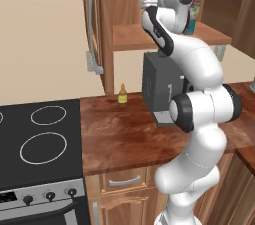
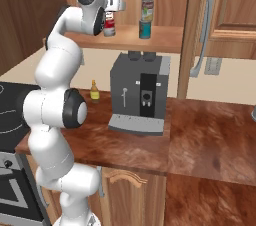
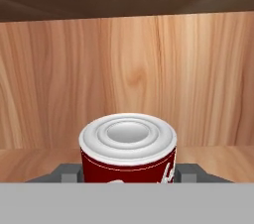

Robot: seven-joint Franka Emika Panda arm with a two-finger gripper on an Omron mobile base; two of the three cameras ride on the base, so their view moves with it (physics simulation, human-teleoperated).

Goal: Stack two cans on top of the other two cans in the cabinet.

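Gripper (image 3: 129,177) pinching dark red can (image 3: 128,148) inside cabinet (image 2: 165,37); 2nd stack in hand. Next: let go of it atop red/grey can.

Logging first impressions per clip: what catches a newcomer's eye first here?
The white arm reaching up to the cabinet shelf, its gripper around a dark red can. To the right on that shelf, a green-labelled can stands stacked on a teal can, above the grey coffee machine.

Counted in the kitchen: four cans and single items

Four cans: one dark red can (image 3: 128,149) atop one red/grey can, one green-labelled can (image 2: 147,9) atop one teal can (image 2: 145,29); one coffee machine (image 2: 139,94), one small bottle (image 2: 94,91), one cabinet (image 2: 160,40).
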